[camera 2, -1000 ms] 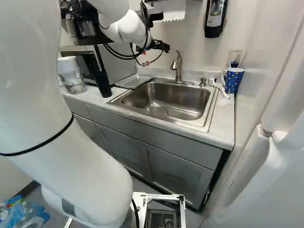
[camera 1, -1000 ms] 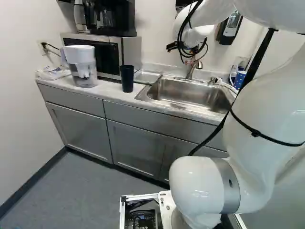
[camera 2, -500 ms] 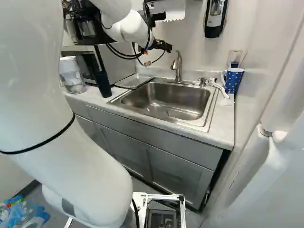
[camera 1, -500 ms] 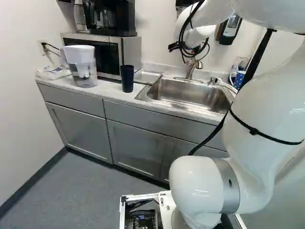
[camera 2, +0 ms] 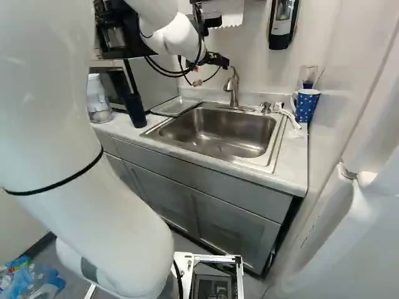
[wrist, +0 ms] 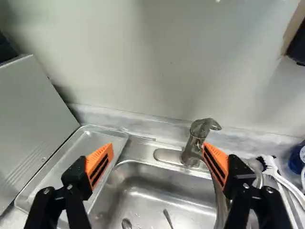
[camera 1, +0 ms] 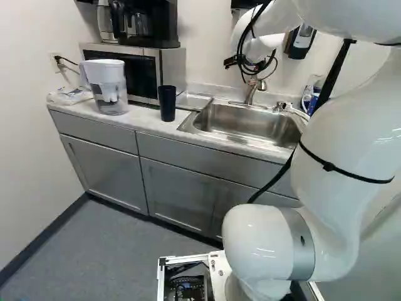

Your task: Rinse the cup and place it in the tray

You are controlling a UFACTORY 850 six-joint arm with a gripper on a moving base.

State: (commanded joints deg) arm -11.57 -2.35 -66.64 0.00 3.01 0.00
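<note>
The gripper [camera 2: 218,60] hangs above the back edge of the sink, just left of the faucet in the right base view. Seen from the wrist, the gripper [wrist: 158,150] stands wide open and empty, one finger over the tray's side and the other in line with the faucet [wrist: 193,145]. A dark cup [camera 1: 167,103] stands upright on the counter, left of the sink in the left base view and well away from the gripper. The metal tray [wrist: 71,155] lies between sink and microwave. Some utensils lie in the sink basin [wrist: 157,188].
Left of the cup stand a water pitcher [camera 1: 108,88] and the microwave [camera 1: 147,69], with a coffee maker [camera 1: 144,24] on top. Right of the faucet are a white brush [wrist: 279,176] and a blue mug [camera 2: 306,104]. A soap dispenser [camera 2: 283,23] hangs on the wall.
The arm has shifted slightly, carrying the open gripper a little to the right in both base views, closer to the faucet in the right one. Base and cup have stayed put.
</note>
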